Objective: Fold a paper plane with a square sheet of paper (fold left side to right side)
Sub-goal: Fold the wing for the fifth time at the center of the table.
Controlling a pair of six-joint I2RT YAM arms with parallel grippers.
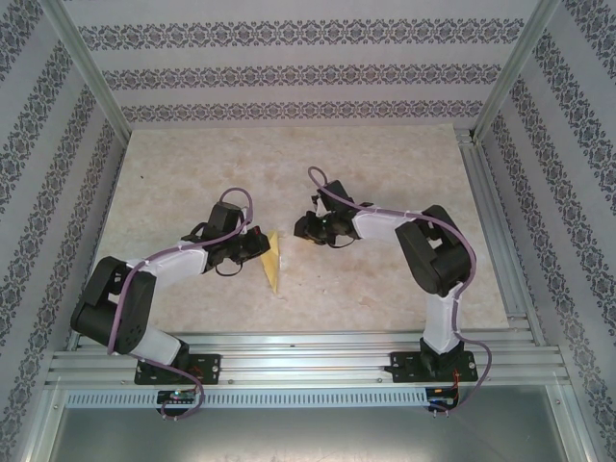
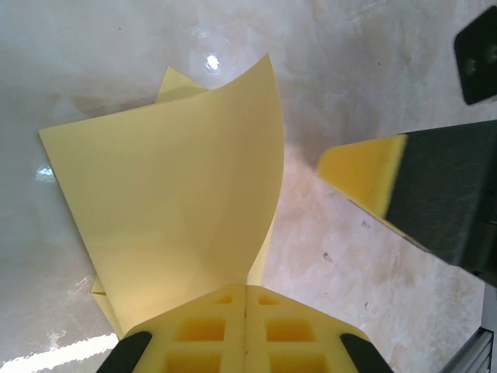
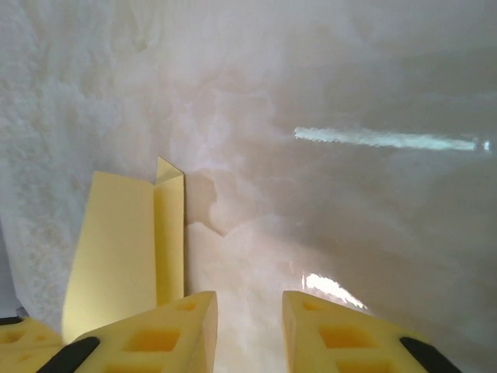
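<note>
Paper sheet, mustard yellow, shows in the top view as a narrow sliver mid-counter. The left-to-right fold looks begun but not pressed flat. The left end effector is at the sheet's 9 o'clock and the right end effector at its 1 o'clock. The counter is pale, marbled and faintly glossy.

Left wrist view: ribbed yellow foam pads meet at 6 o'clock, pinching the sheet's edge. Thin matte paper rises toward 12 o'clock in a smooth curl, with what may be a folded layer beneath.

Right wrist view: the pads stand moderately apart, holding nothing. The paper is at 9 o'clock and has one crisp vertical crease. Flattening, creasing and the plane's later folds appear to remain.
</note>
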